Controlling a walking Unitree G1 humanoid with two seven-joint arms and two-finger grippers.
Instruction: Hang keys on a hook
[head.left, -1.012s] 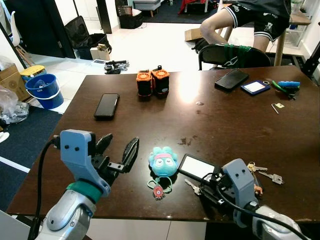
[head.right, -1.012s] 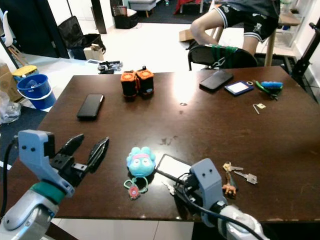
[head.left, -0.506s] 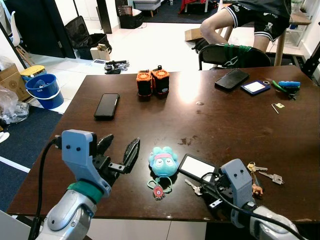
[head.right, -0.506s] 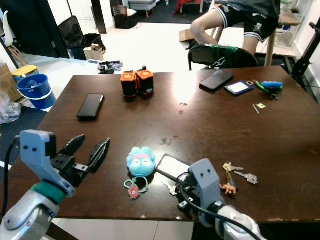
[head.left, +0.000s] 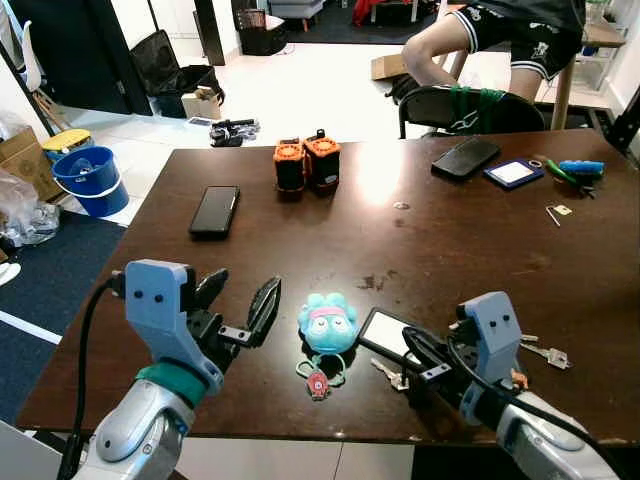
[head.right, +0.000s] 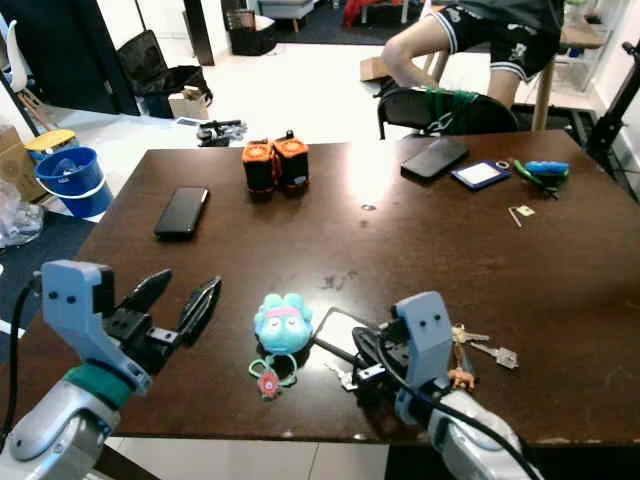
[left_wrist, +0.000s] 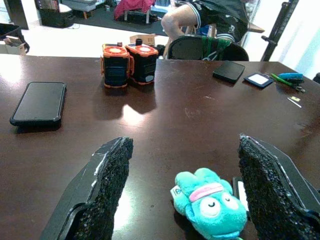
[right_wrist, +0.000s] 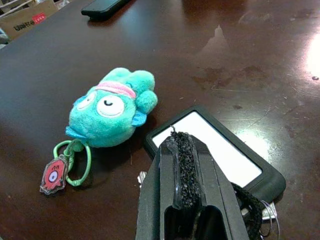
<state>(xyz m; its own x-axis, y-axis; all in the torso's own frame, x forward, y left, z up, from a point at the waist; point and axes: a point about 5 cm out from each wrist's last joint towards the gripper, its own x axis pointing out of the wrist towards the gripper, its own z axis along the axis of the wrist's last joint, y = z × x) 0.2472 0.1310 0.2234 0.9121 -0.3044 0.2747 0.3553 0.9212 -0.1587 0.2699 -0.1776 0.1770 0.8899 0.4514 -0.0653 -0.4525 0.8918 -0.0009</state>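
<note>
Dark brown wooden surface (head.left: 450, 250) carries silver keys (head.left: 388, 374) at 6 o'clock, beneath the right claw (right_wrist: 182, 172), fingers together. Left claw (left_wrist: 182, 182), fingers apart, hovers near a turquoise plush keychain (head.left: 326, 324).

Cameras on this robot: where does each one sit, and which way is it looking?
Left eye view: on the head, looking forward and down at the table; left gripper and right gripper show.
Right eye view: the head's other eye, same scene from slightly aside.
Left wrist view: on the left wrist, looking along its open fingers across the table toward the teal plush keychain.
Right wrist view: on the right wrist, looking along its shut fingers at the black card holder.
Shared: all four show the plush.
</note>
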